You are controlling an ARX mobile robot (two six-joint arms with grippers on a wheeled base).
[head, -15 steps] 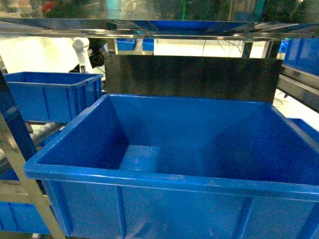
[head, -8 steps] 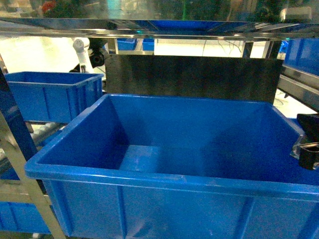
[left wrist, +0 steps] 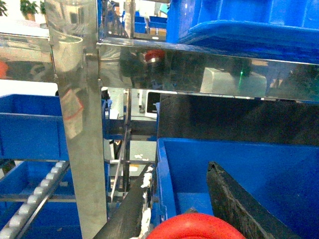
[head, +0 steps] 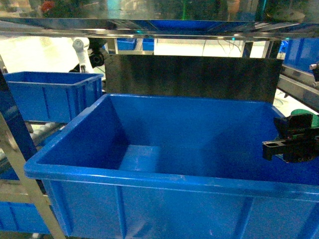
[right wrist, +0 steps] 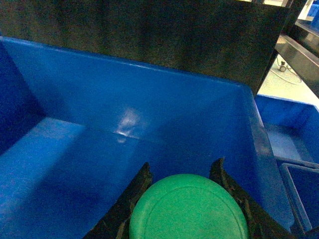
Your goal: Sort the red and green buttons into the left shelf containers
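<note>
Blue tub, both grippers loaded

Steel shelving [head: 149,27] frames a deep blue tub [head: 149,177] before a dark back panel [head: 194,74]; a second tub [head: 50,94] sits left. Since a moment ago the right gripper [head: 291,139] has moved in over the tub's right rim, pinching a green button [right wrist: 188,209]. The left gripper [left wrist: 189,214] clamps a red button [left wrist: 197,228] in front of the tub.
</note>
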